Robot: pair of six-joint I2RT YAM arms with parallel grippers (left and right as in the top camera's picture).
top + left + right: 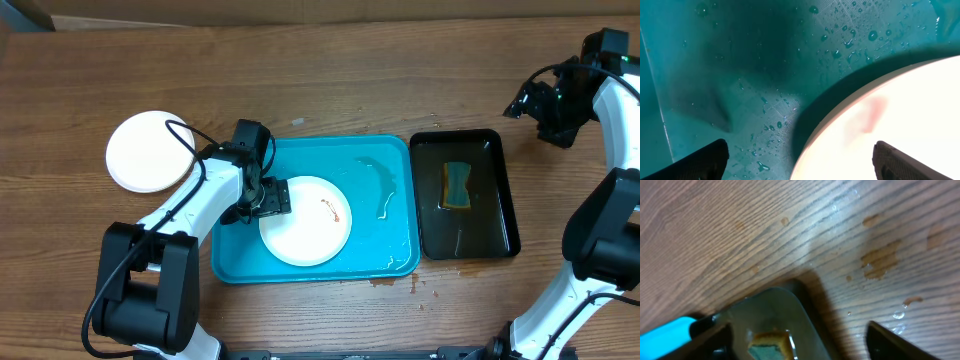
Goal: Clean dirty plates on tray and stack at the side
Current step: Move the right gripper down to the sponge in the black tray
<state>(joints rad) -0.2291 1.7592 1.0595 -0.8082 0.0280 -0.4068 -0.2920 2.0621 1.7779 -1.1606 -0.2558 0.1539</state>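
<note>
Plate [312,228] edge beneath left pincer [276,197].

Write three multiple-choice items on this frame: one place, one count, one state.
1. Where is the sponge?
A) in the black tray
B) in the blue tray
C) in a gripper

2. How many plates show from overhead?
A) one
B) two
C) three

3. The plate at the left gripper is:
A) spotless
B) smeared red
C) upside down

Key:
1 A, the sponge lies inside the black tray, right of the blue tray.
2 B, one plate sits in the blue tray and a second plate on the table to its left.
3 B, a thin red smear marks its upper face.
</note>
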